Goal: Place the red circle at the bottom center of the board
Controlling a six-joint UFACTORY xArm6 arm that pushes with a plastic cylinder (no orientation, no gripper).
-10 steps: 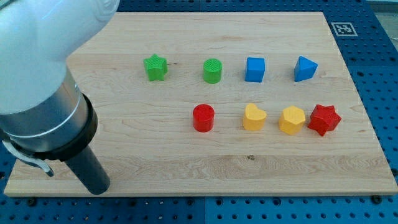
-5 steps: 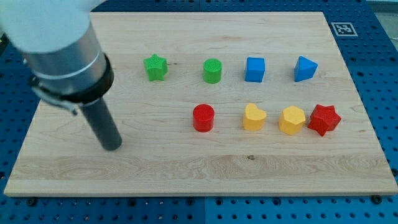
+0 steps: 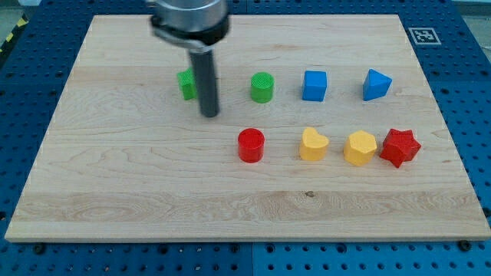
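Note:
The red circle [image 3: 251, 145] is a short red cylinder standing near the middle of the wooden board [image 3: 138, 192]. My tip [image 3: 209, 113] touches the board up and to the left of the red circle, a short gap away from it. The rod rises in front of the green star [image 3: 186, 84] and hides its right part.
The upper row holds the green star, a green circle [image 3: 261, 87], a blue cube [image 3: 314, 85] and a blue wedge-like block [image 3: 376, 84]. Right of the red circle stand a yellow heart [image 3: 313, 144], a yellow hexagon-like block [image 3: 360, 147] and a red star [image 3: 400, 147].
The arm has swung from the board's bottom left up and to the right. My tip now stands near the green star, close to the red circle. No block has moved.

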